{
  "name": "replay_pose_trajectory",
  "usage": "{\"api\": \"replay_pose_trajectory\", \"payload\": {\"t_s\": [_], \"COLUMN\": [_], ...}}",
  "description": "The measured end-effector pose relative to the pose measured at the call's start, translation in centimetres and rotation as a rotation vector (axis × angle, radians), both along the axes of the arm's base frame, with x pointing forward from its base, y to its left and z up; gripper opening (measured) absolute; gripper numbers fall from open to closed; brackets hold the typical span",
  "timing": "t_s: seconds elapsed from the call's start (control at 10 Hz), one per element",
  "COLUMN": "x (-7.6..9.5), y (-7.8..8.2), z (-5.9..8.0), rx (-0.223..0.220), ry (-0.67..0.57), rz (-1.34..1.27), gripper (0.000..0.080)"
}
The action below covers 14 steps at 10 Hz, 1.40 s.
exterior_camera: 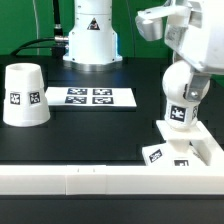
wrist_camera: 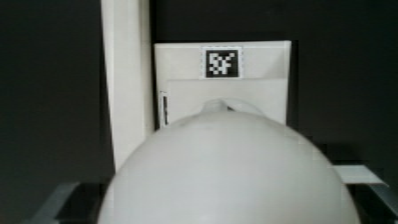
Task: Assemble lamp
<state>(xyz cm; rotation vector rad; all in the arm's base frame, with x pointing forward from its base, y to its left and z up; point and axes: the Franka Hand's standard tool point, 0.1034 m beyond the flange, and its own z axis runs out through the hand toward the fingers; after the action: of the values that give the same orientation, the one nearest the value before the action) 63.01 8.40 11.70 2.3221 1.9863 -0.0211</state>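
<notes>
The gripper (exterior_camera: 184,78) jaws are clamped on the ball head of the bulb (exterior_camera: 179,108), right of centre in the exterior frame. The bulb's long axis stands upright, narrow end down, over the base (exterior_camera: 192,150) at lower right. The arm hangs from the upper right corner with the hand pointing straight down.

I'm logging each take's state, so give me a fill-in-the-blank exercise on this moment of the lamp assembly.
1. The claw grips the ____ over the base.
2. The shade stands on the table with its wider end facing ____.
3. The marker board carries ____ tags.
Missing words: bulb; down; four.
</notes>
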Motion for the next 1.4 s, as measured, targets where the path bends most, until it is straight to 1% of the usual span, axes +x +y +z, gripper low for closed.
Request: {"api": "replay_pose_trajectory", "payload": {"t_s": [0.1,0.4,1.1,1.4], "x": [0.02,-0.06,-0.08,-0.16], "y": [0.01,0.26,0.34,0.5], "z": [-0.02,-0.06,-0.1,-0.12], "rx": [0.013,0.027,0.047,0.069], "ry": [-0.012,-0.031,-0.062,-0.073], "rz": [-0.146,-0.478,-0.929,-1.286], "gripper": [0.0576,0.0577,0.0577,0.0577]}}
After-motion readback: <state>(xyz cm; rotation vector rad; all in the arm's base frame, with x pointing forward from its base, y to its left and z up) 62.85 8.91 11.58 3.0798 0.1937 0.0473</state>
